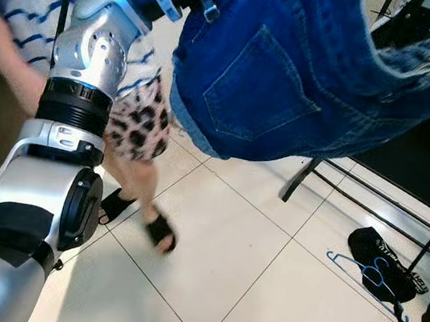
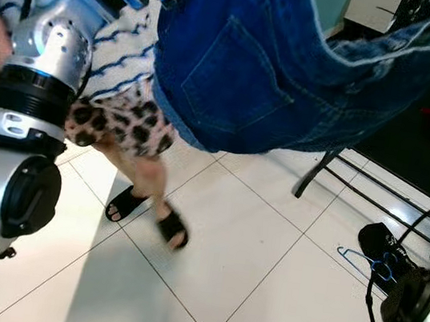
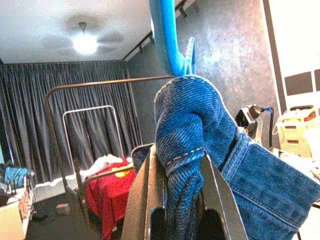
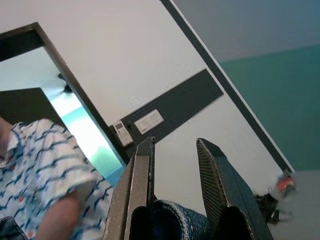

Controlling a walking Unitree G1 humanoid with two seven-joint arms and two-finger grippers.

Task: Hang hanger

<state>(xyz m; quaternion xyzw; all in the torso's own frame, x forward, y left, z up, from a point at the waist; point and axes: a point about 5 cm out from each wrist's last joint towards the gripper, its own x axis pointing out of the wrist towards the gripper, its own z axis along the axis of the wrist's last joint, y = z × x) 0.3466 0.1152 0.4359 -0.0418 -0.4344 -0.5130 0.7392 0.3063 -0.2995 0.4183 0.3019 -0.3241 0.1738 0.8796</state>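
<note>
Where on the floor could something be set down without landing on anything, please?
The white tiles between the person's sandals and the black rack leg are bare. To the robot's right it is crowded: a blue hanger on a black item, with cables alongside. Overhead, the denim shorts held in the left gripper fill the space.

Blue denim garment point(image 1: 292, 75): coarse matt cloth. Hanger point(image 3: 165, 35): smooth glossy blue plastic. Floor point(image 1: 205, 281): glossy white tiles. Rail point(image 3: 100, 84): dull metal.
</note>
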